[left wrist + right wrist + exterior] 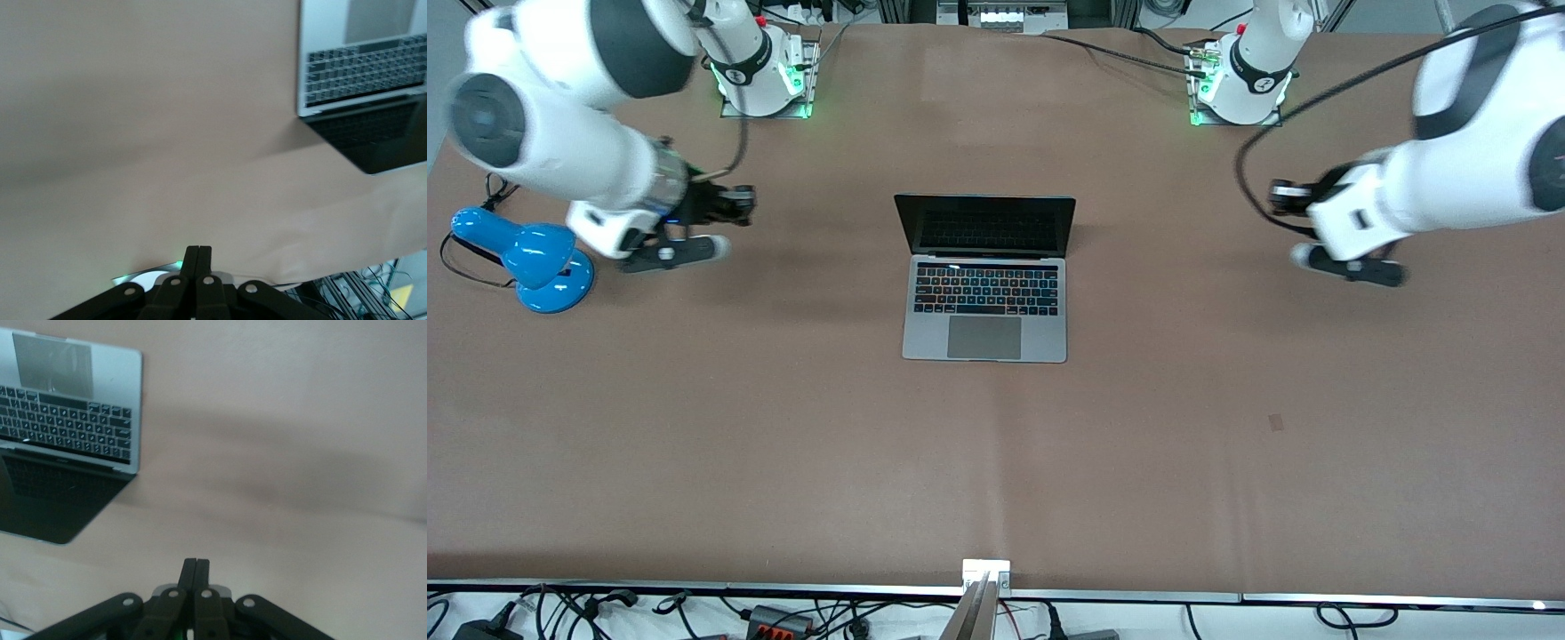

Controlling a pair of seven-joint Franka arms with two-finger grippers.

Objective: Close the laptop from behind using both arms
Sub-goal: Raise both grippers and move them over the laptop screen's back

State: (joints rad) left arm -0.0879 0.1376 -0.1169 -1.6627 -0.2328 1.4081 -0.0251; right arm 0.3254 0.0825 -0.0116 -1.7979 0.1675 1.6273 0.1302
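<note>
Open laptop (985, 293) faces the front camera; left pincer (198, 257) and right pincer (196, 570) apparently closed, empty.

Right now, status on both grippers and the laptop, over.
Left gripper shut, over bare table toward its own end. Right gripper shut, beside the blue lamp. Laptop open, mid-table, untouched. Nothing between either gripper and the lid.

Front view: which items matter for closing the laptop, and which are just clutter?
In play:
- laptop, open, mid-table
- left gripper, fingers shut, over bare table toward the left arm's end
- right gripper, fingers shut, over bare table toward the right arm's end

Lying about:
- blue lamp, at the right arm's end
</note>
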